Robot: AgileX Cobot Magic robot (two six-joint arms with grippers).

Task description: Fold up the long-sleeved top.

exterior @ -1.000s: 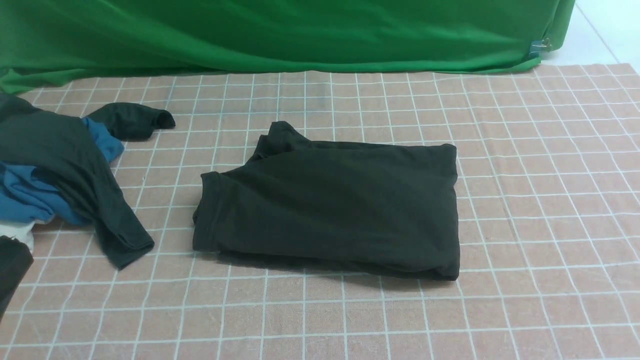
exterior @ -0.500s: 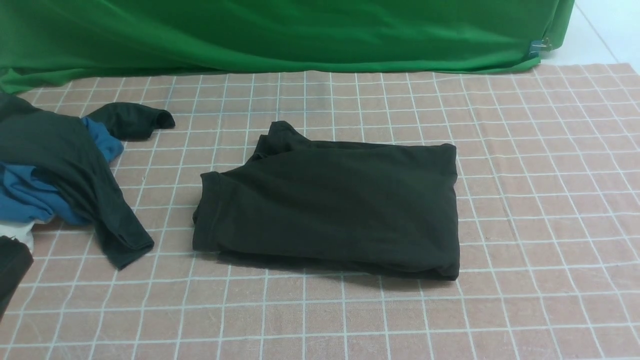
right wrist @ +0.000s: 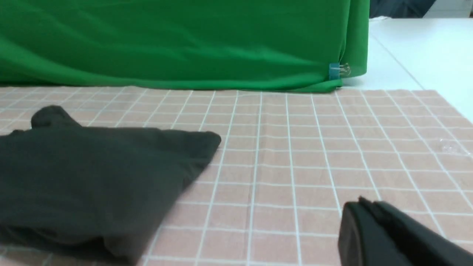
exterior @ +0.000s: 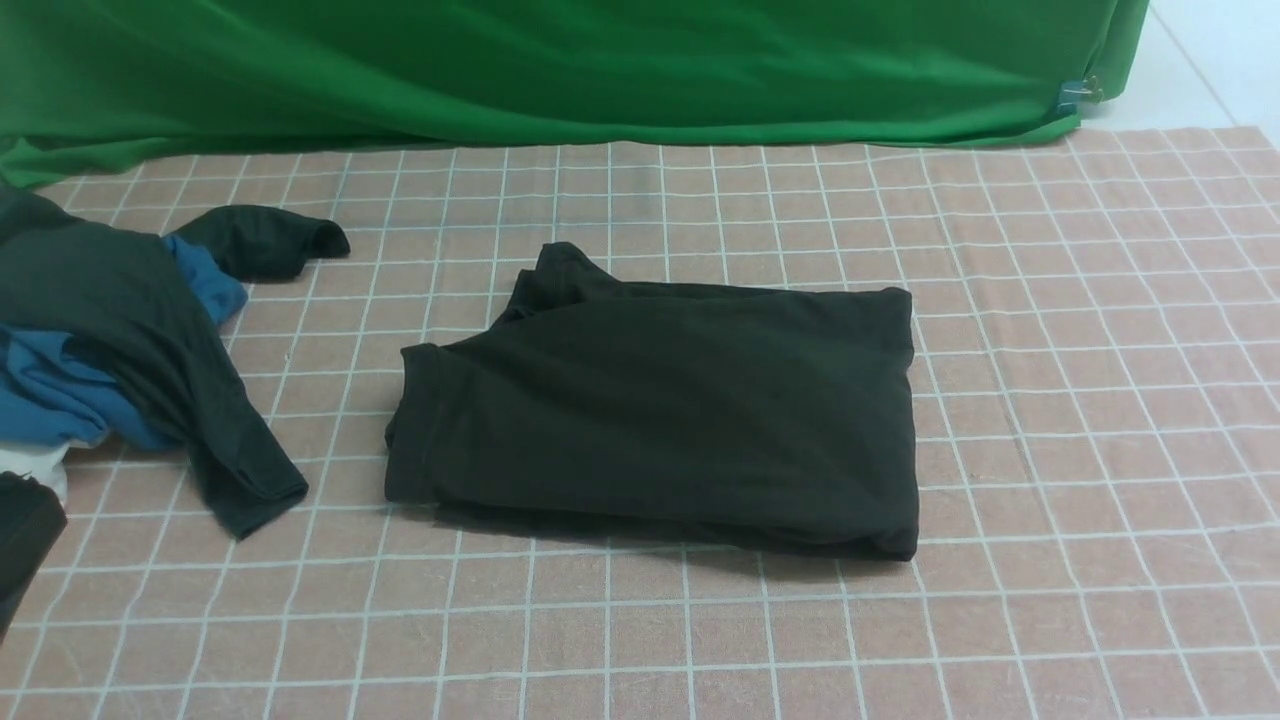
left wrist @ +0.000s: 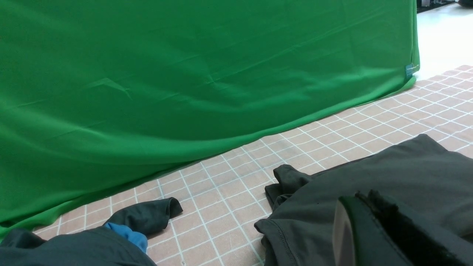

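Observation:
The long-sleeved top (exterior: 660, 400) lies folded into a flat black rectangle in the middle of the checked cloth; it also shows in the left wrist view (left wrist: 369, 177) and the right wrist view (right wrist: 92, 173). Only the tip of my left gripper shows in the front view, at the left edge. My left gripper (left wrist: 364, 197) hangs shut, with nothing between its fingers, in front of the top's near left part. To the right of the top my right gripper (right wrist: 364, 205) is shut and empty over bare cloth.
A heap of dark charcoal-grey garment (exterior: 150, 330) and blue cloth (exterior: 50, 390) lies at the left edge. The pink checked tablecloth (exterior: 1080, 400) covers the table. A green backdrop (exterior: 560, 60) hangs along the far edge, clipped at its right corner (exterior: 1075, 95).

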